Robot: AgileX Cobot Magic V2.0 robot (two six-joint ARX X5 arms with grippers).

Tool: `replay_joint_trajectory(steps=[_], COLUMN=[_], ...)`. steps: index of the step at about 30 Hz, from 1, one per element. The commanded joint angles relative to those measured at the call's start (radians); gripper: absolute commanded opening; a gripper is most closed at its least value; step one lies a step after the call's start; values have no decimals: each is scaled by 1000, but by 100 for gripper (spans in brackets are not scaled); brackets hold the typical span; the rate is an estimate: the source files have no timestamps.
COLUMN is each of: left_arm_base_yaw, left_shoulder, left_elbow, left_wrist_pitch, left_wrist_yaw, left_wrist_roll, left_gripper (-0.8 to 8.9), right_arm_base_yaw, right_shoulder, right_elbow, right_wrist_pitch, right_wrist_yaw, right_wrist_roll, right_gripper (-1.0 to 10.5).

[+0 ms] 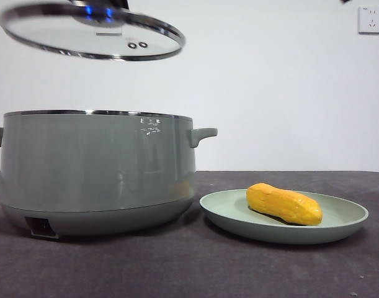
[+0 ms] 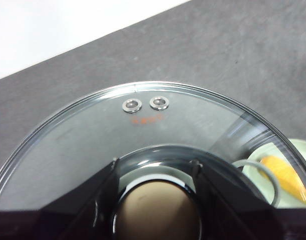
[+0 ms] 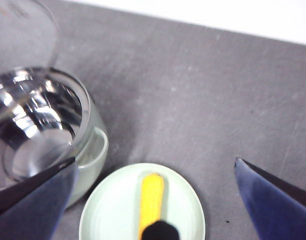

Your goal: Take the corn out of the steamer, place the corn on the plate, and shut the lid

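Note:
The corn [image 1: 283, 204] lies on the plate [image 1: 344, 227], right of the steamer [image 1: 96, 167], whose top is open. My left gripper [image 2: 155, 163] is shut on the knob [image 2: 158, 210] of the lid [image 1: 90, 34]. It holds the lid tilted in the air above the steamer's left and middle part. Its tip shows at the front view's top edge [image 1: 102, 7]. My right gripper [image 3: 154, 161] is open and empty, high above the corn [image 3: 151, 197] and plate [image 3: 107, 210]. The right wrist view also shows the steamer [image 3: 90, 145] with its shiny inside.
The dark grey table [image 1: 189, 273] runs to a white wall behind. A wall socket [image 1: 370, 20] sits at the top right. A black arm tip [image 1: 345, 1] shows at the top edge. The steamer's dark socket [image 1: 41, 227] faces front.

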Motion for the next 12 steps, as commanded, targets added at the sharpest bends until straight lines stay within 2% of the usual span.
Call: replay_joint_trajectory(steps=[1, 12], left_arm_base_yaw=[1, 1], left_shoulder=[-15, -15], left_elbow=[-68, -311], left_wrist_pitch=[103, 328], left_wrist_yaw=[5, 3], left_wrist_roll=[-50, -123], left_gripper=[-10, -10], right_arm_base_yaw=[2, 2], right_shoulder=[-21, -42], right_elbow=[-8, -8], right_wrist_pitch=[-3, -74], right_wrist_yaw=[3, 4], right_wrist_roll=[18, 26], right_gripper=[563, 563])
